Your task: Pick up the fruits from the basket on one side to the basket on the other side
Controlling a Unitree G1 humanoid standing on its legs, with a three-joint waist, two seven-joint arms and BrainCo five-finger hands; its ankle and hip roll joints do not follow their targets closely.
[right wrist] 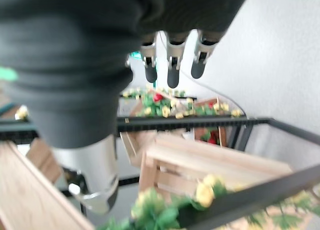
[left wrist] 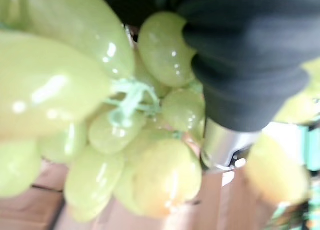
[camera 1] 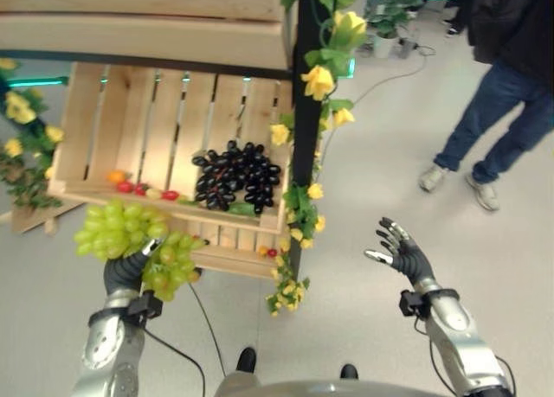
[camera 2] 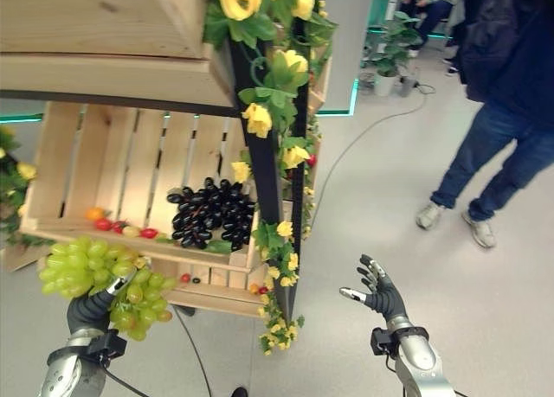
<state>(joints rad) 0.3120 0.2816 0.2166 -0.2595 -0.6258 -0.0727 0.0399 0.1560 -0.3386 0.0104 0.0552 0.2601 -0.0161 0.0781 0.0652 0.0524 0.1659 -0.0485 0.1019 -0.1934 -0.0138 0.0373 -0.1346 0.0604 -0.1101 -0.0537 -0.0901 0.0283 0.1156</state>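
Left hand: [camera 1: 124,272] raised at about 8 o'clock in the left eye view, palm up, fingers curled round the green grapes.
Right hand: [camera 1: 400,248] held up at about 4 o'clock over the bare floor [camera 1: 381,172], fingers spread and loose, holding nothing.
Green grapes: [camera 1: 121,227] big bunch of round, shiny, light green grapes on a pale green stem; in the left hand, just in front of the front edge of the wooden crate, spilling over both sides of the hand.
Wooden crate: [camera 1: 95,129] pale slats, tipped toward the robot, on a rack with a black post [camera 1: 305,137] at its 3 o'clock side.
Black grapes: [camera 1: 235,175] dark bunch lying inside the crate, near the post.
Small fruits: [camera 1: 138,187] little red and orange ones in a row along the crate's front lip, at 9 o'clock from the black grapes.
Yellow flowers: [camera 1: 318,81] with green leaves, wound up and down the black post.
Person: [camera 1: 498,103] in blue trousers and light shoes, standing on the floor at about 2 o'clock.
Writing: none big enough to read.
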